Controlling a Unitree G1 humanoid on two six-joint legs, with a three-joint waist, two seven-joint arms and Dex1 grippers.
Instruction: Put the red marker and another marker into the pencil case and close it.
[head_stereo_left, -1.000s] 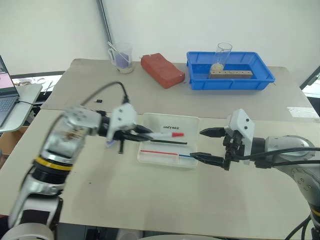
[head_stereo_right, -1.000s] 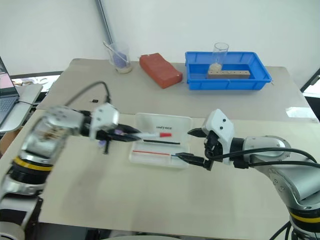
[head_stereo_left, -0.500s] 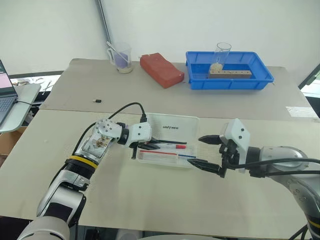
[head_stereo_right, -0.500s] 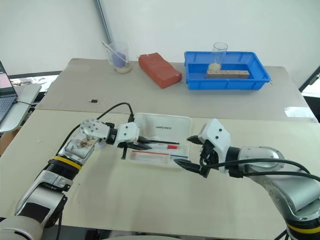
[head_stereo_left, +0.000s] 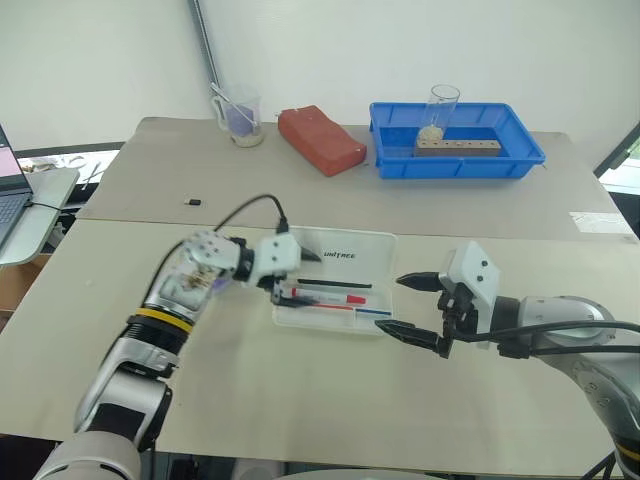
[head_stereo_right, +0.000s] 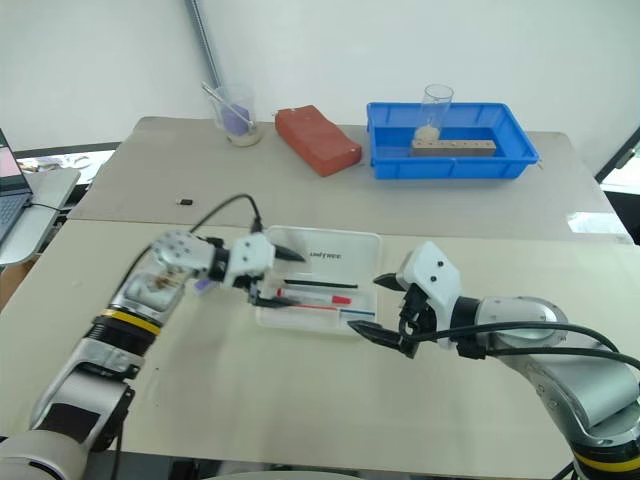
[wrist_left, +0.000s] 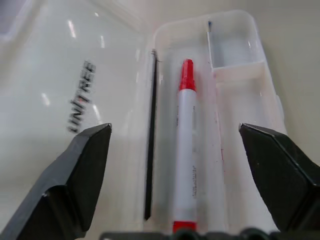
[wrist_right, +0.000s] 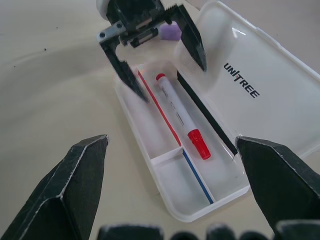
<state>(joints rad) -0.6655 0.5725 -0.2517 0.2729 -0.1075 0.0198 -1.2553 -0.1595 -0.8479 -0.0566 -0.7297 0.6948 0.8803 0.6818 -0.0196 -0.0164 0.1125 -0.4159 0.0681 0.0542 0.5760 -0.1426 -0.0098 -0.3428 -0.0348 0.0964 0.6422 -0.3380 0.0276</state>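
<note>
The pencil case (head_stereo_left: 372, 246) lies open on the table, its lid with dark lettering folded back. The red marker (wrist_left: 184, 150) rests lengthwise in the base, free of any grip, between a thin black pen (wrist_left: 150, 150) and a thin red pen (wrist_right: 159, 107). My left gripper (head_stereo_left: 298, 277) hangs open over the case's left end, one finger on each side of the marker. A lavender marker (wrist_right: 172, 33) lies on the table just behind that gripper, mostly hidden. My right gripper (head_stereo_left: 390, 302) stands open and empty just right of the case.
A thin blue pen (wrist_right: 197, 175) lies in the case's front channel. At the back stand a blue tray (head_stereo_left: 520, 160) holding a glass (head_stereo_left: 443, 110), a red block (head_stereo_left: 322, 140) and a beaker (head_stereo_left: 240, 115). A laptop (head_stereo_left: 12, 190) sits at the left edge.
My left gripper brought the red marker down into the case and opened, leaving it lying in the base. The right gripper stayed open and hardly moved.
</note>
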